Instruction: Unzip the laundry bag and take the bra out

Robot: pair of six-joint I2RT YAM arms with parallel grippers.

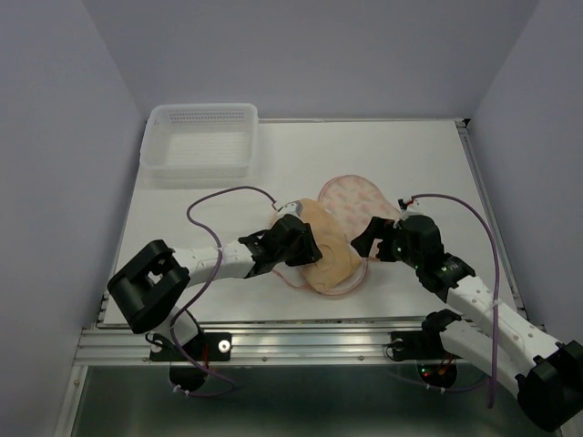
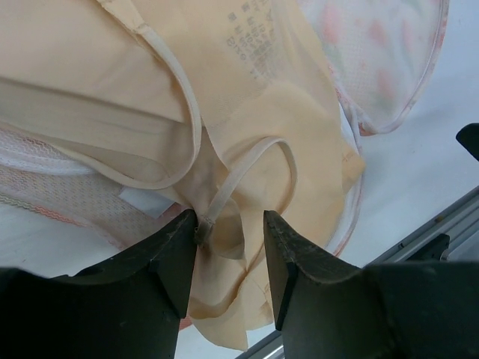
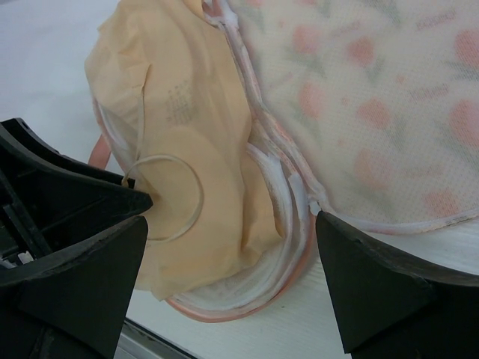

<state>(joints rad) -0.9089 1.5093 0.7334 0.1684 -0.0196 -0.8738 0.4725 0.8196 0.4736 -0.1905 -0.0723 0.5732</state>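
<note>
Two grippers at the unzipped laundry bag [image 3: 374, 90]; removal step, with the bra [image 2: 247, 112] lying beneath both.
Left gripper [image 2: 230, 224] half open, clamping nothing, a strap between its fingers; right gripper [image 3: 232, 213] wide, empty. Next: pinch fabric, lift clear.

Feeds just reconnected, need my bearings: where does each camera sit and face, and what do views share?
Top external: above and behind, looking down at the table; left gripper and right gripper both show.
Left wrist: looks past its open fingers at the bra.
Right wrist: looks between its wide-open fingers at bra and laundry bag.
Shared: bra and laundry bag appear in all three.
</note>
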